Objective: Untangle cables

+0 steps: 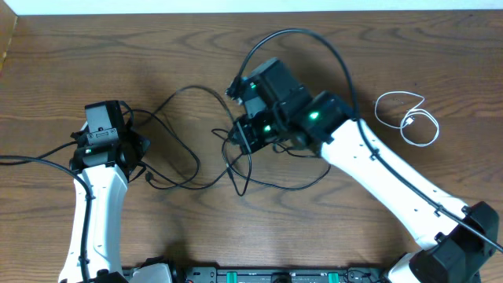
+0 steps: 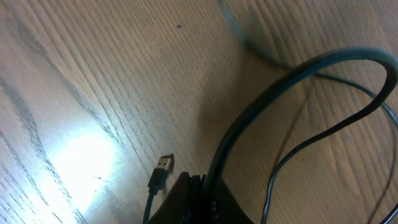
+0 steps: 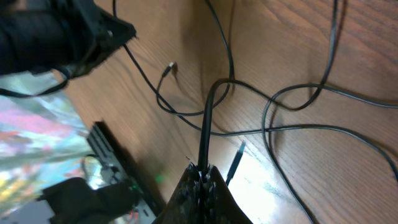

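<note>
Overhead, the black cables (image 1: 238,167) sprawl in loose crossing loops over the middle of the table (image 1: 63,63), between the two arms, while the white cable (image 1: 407,118) lies coiled by itself toward the right edge, well apart from the tangle. It looks already free, so the work left is, by my reading, all in the black strands.

Seen from the right wrist, the right gripper (image 3: 202,177) has its fingers pinched tight on one black strand, which runs straight out from between the tips and then bends into a crossing with other loops. Holding there, over the middle of the tangle, gives that arm an anchor while the rest is drawn off.

Seen from the left wrist, the left gripper (image 2: 196,198) shows only as a dark wedge at the bottom, fingers closed together, with a black strand running out of them and arching away. A USB plug (image 2: 163,169) lies on the wood just beside it, a free end.

With the arms gripping different parts of the tangle, the hold suits a pull toward the left and right edges. The risk, as I judge it, is that a straight pull tightens the crossings near the right gripper instead of opening them, so the loose plug end needs room to slip through
</note>
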`<action>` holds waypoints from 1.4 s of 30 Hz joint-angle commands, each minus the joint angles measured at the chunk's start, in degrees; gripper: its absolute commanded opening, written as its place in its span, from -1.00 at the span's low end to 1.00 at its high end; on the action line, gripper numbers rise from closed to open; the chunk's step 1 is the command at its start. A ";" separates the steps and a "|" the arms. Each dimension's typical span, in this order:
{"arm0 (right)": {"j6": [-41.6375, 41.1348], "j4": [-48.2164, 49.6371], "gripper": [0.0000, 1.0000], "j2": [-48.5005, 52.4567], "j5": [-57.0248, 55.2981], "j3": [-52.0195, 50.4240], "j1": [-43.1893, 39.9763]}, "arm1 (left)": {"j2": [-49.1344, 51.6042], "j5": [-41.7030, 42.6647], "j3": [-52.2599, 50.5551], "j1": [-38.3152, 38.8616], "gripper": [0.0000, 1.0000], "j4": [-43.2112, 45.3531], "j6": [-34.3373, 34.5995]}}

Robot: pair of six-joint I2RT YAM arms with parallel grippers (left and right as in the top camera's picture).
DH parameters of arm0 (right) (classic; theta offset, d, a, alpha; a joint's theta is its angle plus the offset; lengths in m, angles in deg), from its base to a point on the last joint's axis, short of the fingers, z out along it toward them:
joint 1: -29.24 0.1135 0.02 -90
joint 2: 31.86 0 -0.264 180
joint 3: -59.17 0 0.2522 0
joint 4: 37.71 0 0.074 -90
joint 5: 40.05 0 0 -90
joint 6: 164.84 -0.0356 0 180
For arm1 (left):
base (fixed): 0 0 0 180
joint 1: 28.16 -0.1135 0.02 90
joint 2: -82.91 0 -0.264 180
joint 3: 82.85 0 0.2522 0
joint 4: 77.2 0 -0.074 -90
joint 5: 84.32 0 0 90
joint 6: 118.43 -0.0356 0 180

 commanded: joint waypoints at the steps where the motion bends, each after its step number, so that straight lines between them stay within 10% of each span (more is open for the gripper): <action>1: -1.55 0.72 -0.98 0.17 2.75 0.17 -2.60 | -0.07 -0.48 -0.33 -0.39 -0.85 0.02 -0.94; 20: -1.57 9.75 -0.98 2.97 -28.06 -1.86 -6.14 | -0.07 -0.48 -0.33 -0.39 -0.85 0.02 -0.96; 34: -1.57 9.09 -0.92 3.69 -30.99 -10.86 -7.45 | -0.07 -0.48 -0.33 -0.39 -0.85 0.04 -0.94; 39: -1.60 8.70 0.40 3.69 -29.66 -11.52 -7.48 | -0.07 -0.48 -0.33 -0.39 -0.85 0.02 -0.94; 42: -1.57 8.83 0.82 3.72 -27.04 -11.52 -7.15 | -0.07 -0.48 -0.33 -0.39 -0.85 0.02 -0.94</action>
